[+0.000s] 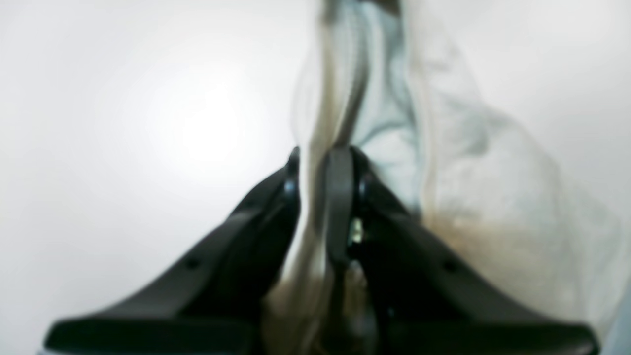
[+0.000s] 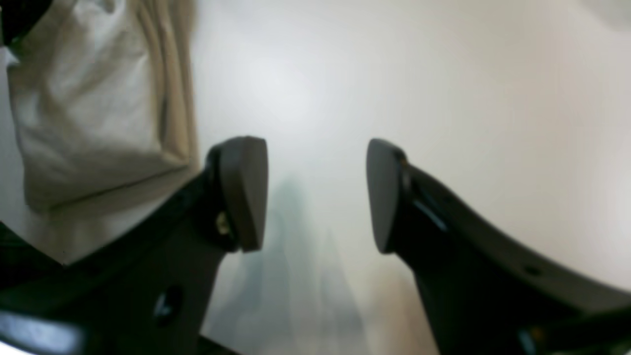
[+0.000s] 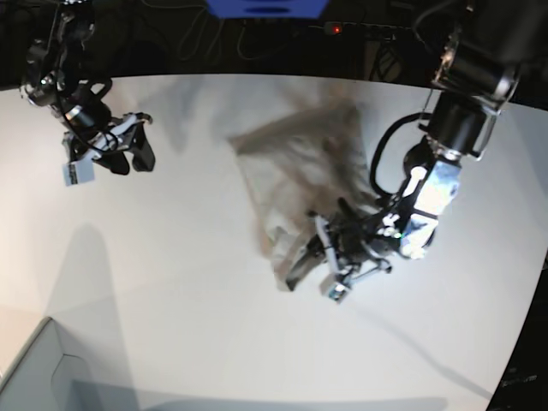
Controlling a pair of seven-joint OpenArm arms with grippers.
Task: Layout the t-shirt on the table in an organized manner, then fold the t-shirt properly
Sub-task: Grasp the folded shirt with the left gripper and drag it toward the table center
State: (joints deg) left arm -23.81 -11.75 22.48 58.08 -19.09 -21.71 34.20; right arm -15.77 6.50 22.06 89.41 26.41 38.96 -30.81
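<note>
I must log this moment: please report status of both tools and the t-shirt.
Left tool shut on t-shirt fold. Right tool open, empty, off to the side. T-shirt folded fairly neatly on table. Nothing in the way.

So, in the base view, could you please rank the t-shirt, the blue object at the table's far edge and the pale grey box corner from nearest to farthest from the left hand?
1. The t-shirt, pinched in the left hand, mid-table.
2. The blue object, beyond the far edge, top centre.
3. The pale grey box corner, bottom-left of the view.
</note>
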